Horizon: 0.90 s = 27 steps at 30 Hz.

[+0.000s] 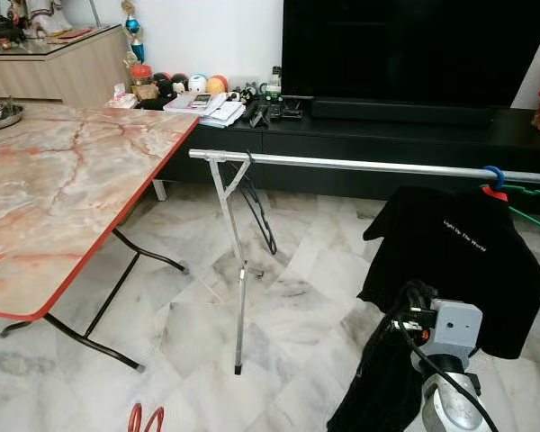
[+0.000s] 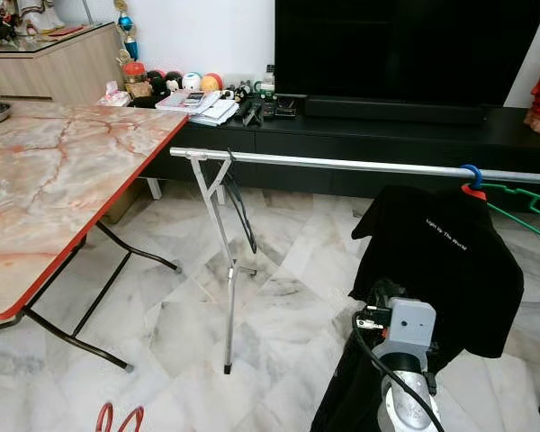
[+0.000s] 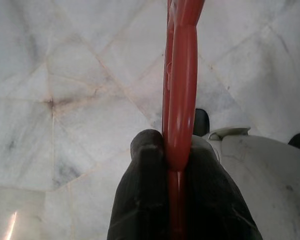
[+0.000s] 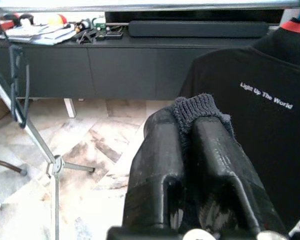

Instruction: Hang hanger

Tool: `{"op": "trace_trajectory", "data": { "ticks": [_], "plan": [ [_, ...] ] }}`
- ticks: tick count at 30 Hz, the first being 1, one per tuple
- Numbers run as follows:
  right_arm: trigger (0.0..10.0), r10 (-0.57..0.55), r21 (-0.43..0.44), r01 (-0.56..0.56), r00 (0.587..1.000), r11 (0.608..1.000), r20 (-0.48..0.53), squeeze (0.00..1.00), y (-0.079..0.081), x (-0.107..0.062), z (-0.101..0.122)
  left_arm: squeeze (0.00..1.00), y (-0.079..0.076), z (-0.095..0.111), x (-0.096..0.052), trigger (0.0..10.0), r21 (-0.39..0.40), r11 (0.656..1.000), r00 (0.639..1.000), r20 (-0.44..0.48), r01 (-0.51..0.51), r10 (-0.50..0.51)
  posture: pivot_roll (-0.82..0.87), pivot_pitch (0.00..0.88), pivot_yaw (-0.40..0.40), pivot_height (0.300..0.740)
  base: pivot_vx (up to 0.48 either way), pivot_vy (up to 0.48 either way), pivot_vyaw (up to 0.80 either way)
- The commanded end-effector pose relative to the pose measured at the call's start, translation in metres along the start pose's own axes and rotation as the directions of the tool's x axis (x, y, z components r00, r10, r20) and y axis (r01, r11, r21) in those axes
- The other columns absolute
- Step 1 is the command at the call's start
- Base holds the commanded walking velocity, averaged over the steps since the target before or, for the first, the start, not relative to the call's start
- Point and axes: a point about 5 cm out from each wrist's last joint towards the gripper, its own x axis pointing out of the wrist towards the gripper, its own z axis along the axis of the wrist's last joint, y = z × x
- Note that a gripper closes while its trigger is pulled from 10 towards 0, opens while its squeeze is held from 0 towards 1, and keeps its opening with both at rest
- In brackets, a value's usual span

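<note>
At the lower right of the head view the right gripper (image 4: 190, 135) has its fingers pinched on the ribbed edge of a separate dark garment, holding it up in front of the black shirt (image 1: 459, 261). The shirt already hangs from the silver rail (image 1: 360, 164) on a blue hanger (image 1: 495, 192) beside a green one (image 1: 533, 200). The shirt reads "Light Up The World". The left gripper (image 3: 176, 155), low over the marble floor (image 1: 198, 324), clamps a red hanger (image 3: 181, 75), seemingly held ready to go on the rail.
</note>
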Motion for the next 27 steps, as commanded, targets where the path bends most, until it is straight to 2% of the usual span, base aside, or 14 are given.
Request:
{"op": "trace_trajectory", "data": {
  "ticks": [1,6,9,27],
  "plan": [
    [10.0,0.024,0.001,-0.024,0.999,1.0,0.028,0.0,0.008,0.0,0.006,0.0,0.004,-0.01,-0.002,10.0,-0.011,1.0,0.999,-0.03,-0.019,0.018,0.08,0.0,0.002,0.74,0.0,0.48,0.0],
    [10.0,0.081,0.019,-0.081,0.997,0.997,0.012,0.0,0.023,-0.002,0.003,0.0,-0.002,-0.021,-0.003,10.0,0.007,1.0,0.997,-0.071,-0.004,0.005,0.09,0.0,-0.003,0.74,0.0,0.48,0.0],
    [10.0,0.113,0.002,-0.113,0.993,0.994,0.02,0.0,0.029,-0.002,0.005,0.0,-0.002,-0.022,-0.003,10.0,-0.017,1.0,0.997,-0.075,-0.012,0.011,0.09,0.0,-0.006,0.74,0.0,0.48,0.0],
    [10.0,0.158,-0.04,-0.156,0.986,0.987,0.048,0.0,0.037,0.003,0.013,0.0,-0.009,-0.012,-0.001,10.0,0.013,1.0,0.998,-0.058,0.02,-0.019,0.11,0.04,-0.014,0.74,0.0,0.48,0.0]
  ]
}}
